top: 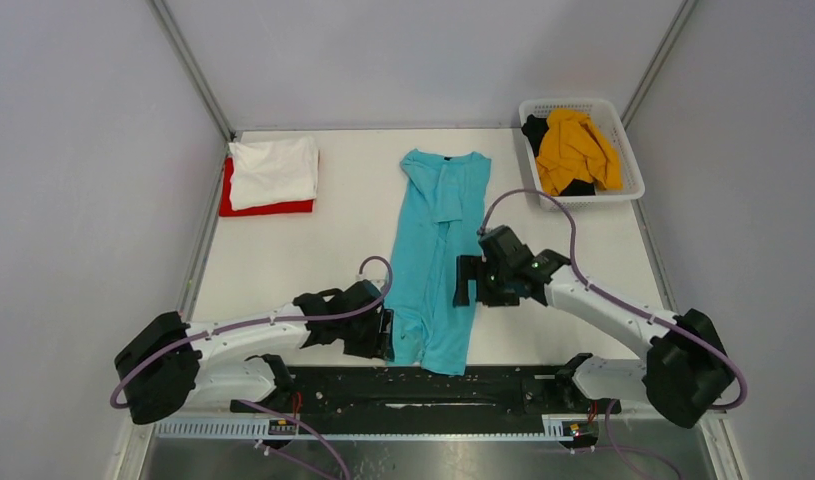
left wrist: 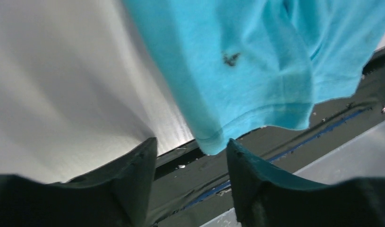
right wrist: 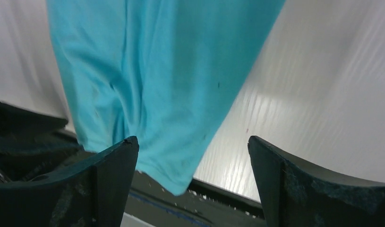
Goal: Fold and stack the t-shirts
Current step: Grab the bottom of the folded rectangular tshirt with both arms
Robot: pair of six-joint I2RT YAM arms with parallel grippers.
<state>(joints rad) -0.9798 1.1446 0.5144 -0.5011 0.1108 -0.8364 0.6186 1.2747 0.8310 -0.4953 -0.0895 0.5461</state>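
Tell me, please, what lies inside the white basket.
An orange shirt lies in the basket, over black clothing. Whatever is beneath them is covered and cannot be seen.

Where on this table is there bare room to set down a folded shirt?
Widest: the bare table between the white-and-red stack and the turquoise shirt. A smaller patch lies right of the shirt, below the basket. The near edge is crowded: the left gripper and right gripper flank the shirt's near end.

Turquoise t-shirt [top: 433, 255], folded narrow, flat
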